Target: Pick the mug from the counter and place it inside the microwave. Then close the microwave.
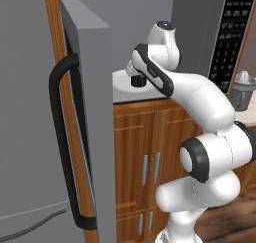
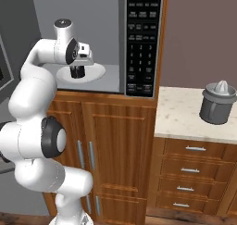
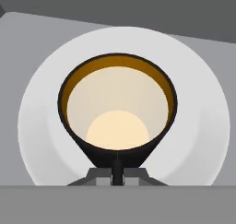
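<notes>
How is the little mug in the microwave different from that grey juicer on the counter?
The mug is small and black; the juicer is larger and grey. The mug is open-topped with a cream inside; the juicer carries a pale cone on top. The mug sits over the white plate in the microwave, gripped at its handle by the shut gripper; the juicer stands alone on the counter. Both stand upright.

I see the black mug, cream inside, standing upright over the white round plate inside the grey microwave. The microwave's door hangs wide open with its black curved handle outward. The beige counter lies right.
</notes>
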